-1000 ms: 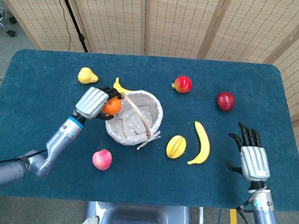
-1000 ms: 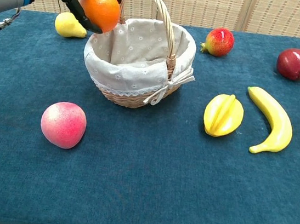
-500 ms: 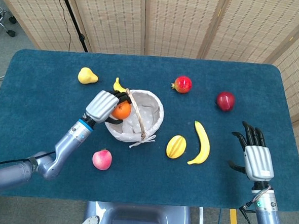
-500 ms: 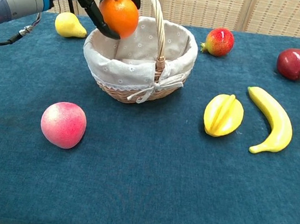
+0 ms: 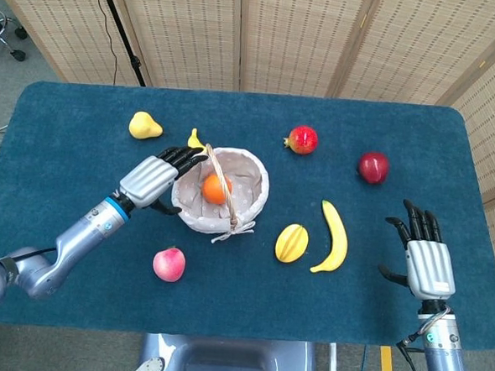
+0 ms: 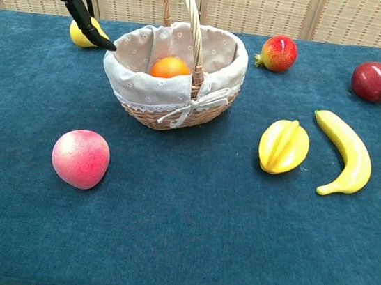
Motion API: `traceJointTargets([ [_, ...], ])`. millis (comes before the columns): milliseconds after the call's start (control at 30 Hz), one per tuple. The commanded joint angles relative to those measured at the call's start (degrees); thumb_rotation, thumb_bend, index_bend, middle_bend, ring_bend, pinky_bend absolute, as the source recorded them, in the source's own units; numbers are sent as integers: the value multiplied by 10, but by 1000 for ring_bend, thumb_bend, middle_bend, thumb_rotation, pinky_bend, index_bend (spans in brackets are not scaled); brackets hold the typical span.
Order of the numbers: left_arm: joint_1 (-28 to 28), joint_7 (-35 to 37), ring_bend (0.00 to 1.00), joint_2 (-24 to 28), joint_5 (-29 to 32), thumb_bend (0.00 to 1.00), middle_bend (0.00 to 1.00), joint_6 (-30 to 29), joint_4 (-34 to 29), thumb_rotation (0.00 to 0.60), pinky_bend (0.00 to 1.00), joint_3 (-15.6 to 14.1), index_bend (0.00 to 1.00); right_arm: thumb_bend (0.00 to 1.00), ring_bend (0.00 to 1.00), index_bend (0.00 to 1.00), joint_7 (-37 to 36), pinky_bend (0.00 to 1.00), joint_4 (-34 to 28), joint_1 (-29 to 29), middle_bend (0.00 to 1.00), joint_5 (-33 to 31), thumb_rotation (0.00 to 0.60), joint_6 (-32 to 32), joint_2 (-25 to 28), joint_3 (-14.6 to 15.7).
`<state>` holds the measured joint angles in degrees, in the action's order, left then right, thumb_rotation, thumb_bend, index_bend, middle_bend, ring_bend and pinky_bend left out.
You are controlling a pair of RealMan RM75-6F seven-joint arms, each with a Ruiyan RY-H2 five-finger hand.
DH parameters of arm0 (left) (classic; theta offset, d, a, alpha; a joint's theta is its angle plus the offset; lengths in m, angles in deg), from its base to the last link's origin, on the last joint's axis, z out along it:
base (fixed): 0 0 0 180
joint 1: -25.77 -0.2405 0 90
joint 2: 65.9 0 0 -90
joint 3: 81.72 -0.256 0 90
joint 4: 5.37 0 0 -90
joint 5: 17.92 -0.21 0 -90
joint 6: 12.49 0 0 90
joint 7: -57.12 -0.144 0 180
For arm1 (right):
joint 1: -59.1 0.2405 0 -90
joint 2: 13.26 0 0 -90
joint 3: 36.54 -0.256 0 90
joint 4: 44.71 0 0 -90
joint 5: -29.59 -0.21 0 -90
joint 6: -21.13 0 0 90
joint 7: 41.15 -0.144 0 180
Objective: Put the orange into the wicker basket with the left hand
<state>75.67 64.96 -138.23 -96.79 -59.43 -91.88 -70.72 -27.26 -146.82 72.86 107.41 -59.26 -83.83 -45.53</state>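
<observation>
The orange [image 5: 215,189] lies inside the wicker basket [image 5: 250,204], on its cloth lining, apart from the left hand [image 5: 154,179]. That hand hangs just beside the basket's left rim with fingers spread and nothing in them; whether a fingertip touches the handle is hard to tell from the head view. The right hand [image 5: 425,262] hovers open and empty over the table [image 5: 56,157], well apart. Around the basket lie one pear [image 5: 143,126], one peach [image 5: 169,265], one pomegranate [image 5: 301,139], one red apple [image 5: 372,167], one starfruit [image 5: 291,243] and two bananas: one [image 5: 336,239] beside the starfruit, another [image 5: 195,139] half hidden behind the basket.
</observation>
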Motion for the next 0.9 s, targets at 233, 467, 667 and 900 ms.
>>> traceJointTargets([
  [233, -18, -7, 0, 19, -9, 144, 0, -25, -18, 600, 81, -12, 12, 0, 0, 226, -4, 0, 4, 1, 0, -6, 600, 6, 0, 0],
  [467, -93, -30, 0, 93, -40, 143, 0, -125, -42, 600, 81, -40, 12, 0, 0, 225, -7, 0, 10, 1, 0, -13, 600, 9, -1, -1],
  [667, -184, -16, 0, 136, -33, 143, 0, -212, -1, 600, 81, -73, 12, 0, 0, 227, -4, 0, 10, 3, 0, -17, 600, 11, -3, -2],
  [900, -254, 36, 0, 128, -10, 144, 0, -255, 84, 600, 81, -90, 12, 0, 0, 232, 4, 0, 10, 8, 0, -19, 600, 18, -7, -1],
])
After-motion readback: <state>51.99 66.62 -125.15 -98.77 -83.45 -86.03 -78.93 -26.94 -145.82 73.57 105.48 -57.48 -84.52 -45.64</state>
